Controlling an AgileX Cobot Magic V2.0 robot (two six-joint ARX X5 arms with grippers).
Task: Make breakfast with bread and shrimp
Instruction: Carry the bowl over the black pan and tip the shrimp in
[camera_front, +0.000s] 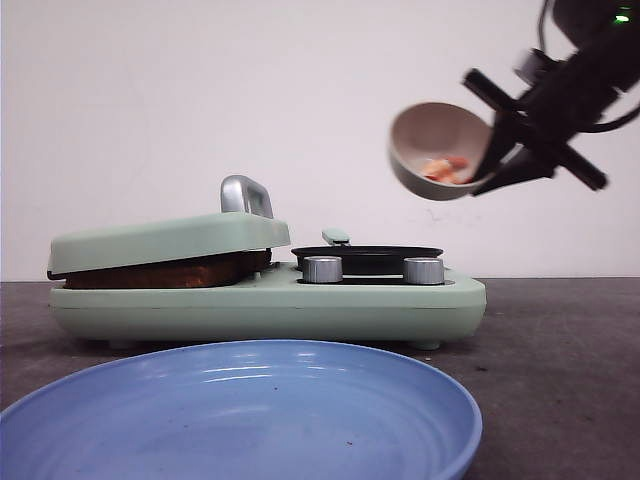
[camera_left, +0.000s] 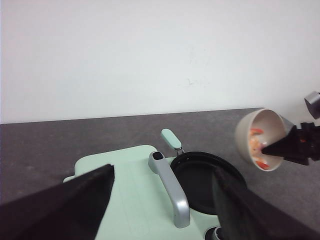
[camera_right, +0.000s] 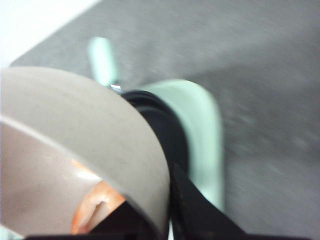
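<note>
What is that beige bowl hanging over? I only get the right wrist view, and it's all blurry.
Observer: In the front view the bowl hangs tilted in mid-air, near the right edge of a black pan on a green breakfast maker.
Visitor: Where's the bread?
Observer: A browned bread edge shows under the lowered green lid, on the maker's left side.
Visitor: And the other arm?
Observer: The left gripper has its jaws open and empty, with the lid's silver handle below it.
</note>
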